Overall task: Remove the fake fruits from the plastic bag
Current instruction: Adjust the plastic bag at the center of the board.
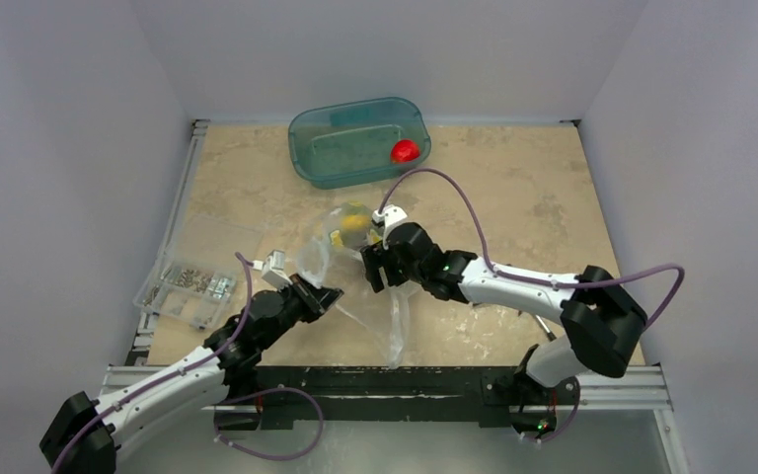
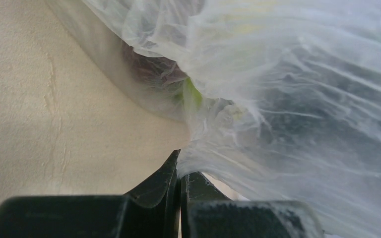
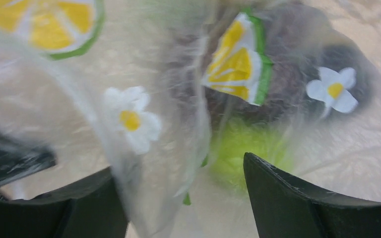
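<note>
Found the plastic bag (image 1: 355, 262) crumpled at the middle of the tabletop (image 1: 513, 188), between the two arms. Noted printed decoration on its clear film in the right wrist view: yellow lemon slices with green rind, and white daisies with yellow centres. Could read no lettering there, the view being blurred. Located the fake fruits (image 1: 353, 225) inside the bag at its far end, showing yellow and green from above. Made out a dark purple mass and a sliver of bright green through the film in the left wrist view (image 2: 149, 69), and a blurred bright green patch under a dark mass in the right wrist view (image 3: 238, 148). Checked the left gripper (image 1: 324, 294): clenched, jaws together, with bunched whitish folds of the bag drawn to its tips and apparently pinched there (image 2: 178, 166). Checked the right gripper (image 1: 375, 269): released, jaws standing wide apart, with a fold of bag film hanging between them (image 3: 176, 166). Recorded a teal translucent tub (image 1: 355, 148) at the far edge, holding one red round fruit (image 1: 405, 151). Recorded a flat clear box of metal parts (image 1: 188, 281) at the left edge. Surveyed the surface: beige, marbled, matt, bounded by a metal frame (image 1: 186, 188) on the left and a black rail (image 1: 385, 380) at the near edge. Saw plain pale grey walls on three sides.
</note>
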Controlling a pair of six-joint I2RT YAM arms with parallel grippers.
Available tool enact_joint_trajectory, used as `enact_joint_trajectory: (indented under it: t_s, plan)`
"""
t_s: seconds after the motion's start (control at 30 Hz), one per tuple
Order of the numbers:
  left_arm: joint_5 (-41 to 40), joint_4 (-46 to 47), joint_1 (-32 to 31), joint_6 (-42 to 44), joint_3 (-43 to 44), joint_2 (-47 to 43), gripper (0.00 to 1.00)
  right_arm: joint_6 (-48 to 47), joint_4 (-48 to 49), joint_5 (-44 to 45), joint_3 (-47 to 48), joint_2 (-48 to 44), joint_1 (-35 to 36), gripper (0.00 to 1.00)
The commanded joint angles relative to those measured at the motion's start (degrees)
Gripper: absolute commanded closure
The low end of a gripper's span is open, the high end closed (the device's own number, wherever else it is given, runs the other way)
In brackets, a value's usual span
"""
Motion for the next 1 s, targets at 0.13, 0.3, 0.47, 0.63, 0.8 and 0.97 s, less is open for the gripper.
enact_joint_trajectory:
  t_s: [0.13, 0.3, 0.47, 0.63, 0.8, 0.97]
  plan:
    - [-1.2, -20.6, -0.1, -2.0, 4.1, -8.0, 1.00, 8.6, 4.9, 18.8, -2.0, -1.7, -7.2, 1.00]
    - [-8.4, -45.7, -0.1, 2.5, 11.5, -23.6, 1.00, 6.4, -0.3, 17.2, 3.9, -3.9, -15.1, 1.00]
    - [-7.4, -50.1, -0.1, 3.4, 12.8, -36.4, 1.00, 4.5, -1.6, 16.6, 8.7, -6.9, -15.8, 1.00]
    - [-5.7, -53.7, -0.1, 6.8, 20.0, -36.3, 1.00, 1.7, -5.9, 14.0, 18.1, -5.8, -15.8, 1.00]
    - [0.8, -48.4, -0.1, 8.9, 20.5, -28.4, 1.00, 0.3, -7.1, 6.7, 22.2, -3.0, -15.9, 1.00]
    - [7.1, -47.5, -0.1, 12.9, 23.3, -17.9, 0.92, -1.5, -11.1, -0.7, 21.6, -1.4, -15.3, 0.97]
